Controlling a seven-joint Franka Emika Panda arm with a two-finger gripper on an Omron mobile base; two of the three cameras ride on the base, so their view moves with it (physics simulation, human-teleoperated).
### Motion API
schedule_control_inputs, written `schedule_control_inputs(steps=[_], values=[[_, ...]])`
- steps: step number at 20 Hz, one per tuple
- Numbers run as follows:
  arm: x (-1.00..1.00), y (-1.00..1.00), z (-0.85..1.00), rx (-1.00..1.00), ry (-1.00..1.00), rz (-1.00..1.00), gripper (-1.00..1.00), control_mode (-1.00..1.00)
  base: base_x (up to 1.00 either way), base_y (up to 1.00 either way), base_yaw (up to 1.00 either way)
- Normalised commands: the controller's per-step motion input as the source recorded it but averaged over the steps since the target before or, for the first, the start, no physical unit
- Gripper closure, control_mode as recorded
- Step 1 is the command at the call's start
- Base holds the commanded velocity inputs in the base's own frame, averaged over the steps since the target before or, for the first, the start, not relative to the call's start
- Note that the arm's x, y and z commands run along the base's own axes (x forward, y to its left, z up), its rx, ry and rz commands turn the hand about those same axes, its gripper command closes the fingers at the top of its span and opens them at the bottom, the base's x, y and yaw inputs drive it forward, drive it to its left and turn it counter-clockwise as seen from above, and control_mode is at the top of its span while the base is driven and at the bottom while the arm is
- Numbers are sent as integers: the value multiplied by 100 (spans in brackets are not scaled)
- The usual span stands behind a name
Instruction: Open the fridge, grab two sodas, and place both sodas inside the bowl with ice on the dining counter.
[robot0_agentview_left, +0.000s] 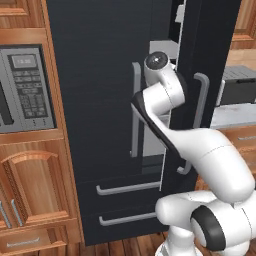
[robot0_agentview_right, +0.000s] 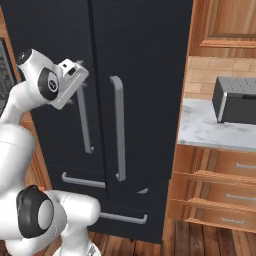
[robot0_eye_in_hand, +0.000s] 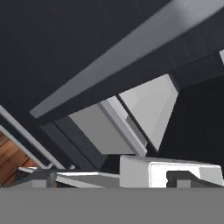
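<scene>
The fridge (robot0_agentview_left: 100, 100) is standing tall and black between the wooden cabinets (robot0_agentview_left: 30, 180) on its left and a marbled wall countertop (robot0_agentview_right: 210, 130) on its right. Its right door (robot0_agentview_left: 210, 60) is sitting ajar — in the left base view a narrow gap is showing between the two doors, with pale grey inner shelves (robot0_agentview_left: 167, 50) visible through it. The left door (robot0_agentview_left: 90, 75) is lying flush and shut. Both lower drawers (robot0_agentview_left: 125, 200) are closed, their grey bar pulls running level.

The arm is reaching up in front of the fridge, its wrist sitting at the height of the grey vertical handles (robot0_agentview_right: 118, 125), close to the seam between the doors. The gripper (robot0_agentview_right: 75, 67) is pointing toward the fridge front by the left door's handle; in the hand view its jaws are standing spread wide, gripping nothing, with both light grey finger tips (robot0_eye_in_hand: 181, 177) showing at the bottom edge. That view is looking steeply along the door face: a grey handle bar (robot0_eye_in_hand: 131, 57) is crossing diagonally overhead, and light grey shelf panels (robot0_eye_in_hand: 148, 109) are showing in the opening beyond it. A strip of wooden floor (robot0_eye_in_hand: 11, 162) is peeking in at the lower left.

A microwave (robot0_agentview_left: 25, 90) is set into the cabinets to the left — a dark toaster-like box (robot0_agentview_right: 235, 100) is resting on the countertop to the right.
</scene>
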Motion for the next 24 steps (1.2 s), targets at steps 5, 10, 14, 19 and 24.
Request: schedule_control_inputs(steps=[5,10,14,19,24], values=[[44,-34,0,0,0,16,-100,-100,0,0,0],[-1,-30,0,0,0,4,-100,-100,0,0,0],[-45,-10,0,0,0,-4,-100,-100,0,0,0],[-37,-33,0,1,2,-8,-100,-100,0,0,0],[-13,-71,0,8,7,-3,-100,-100,0,0,0]])
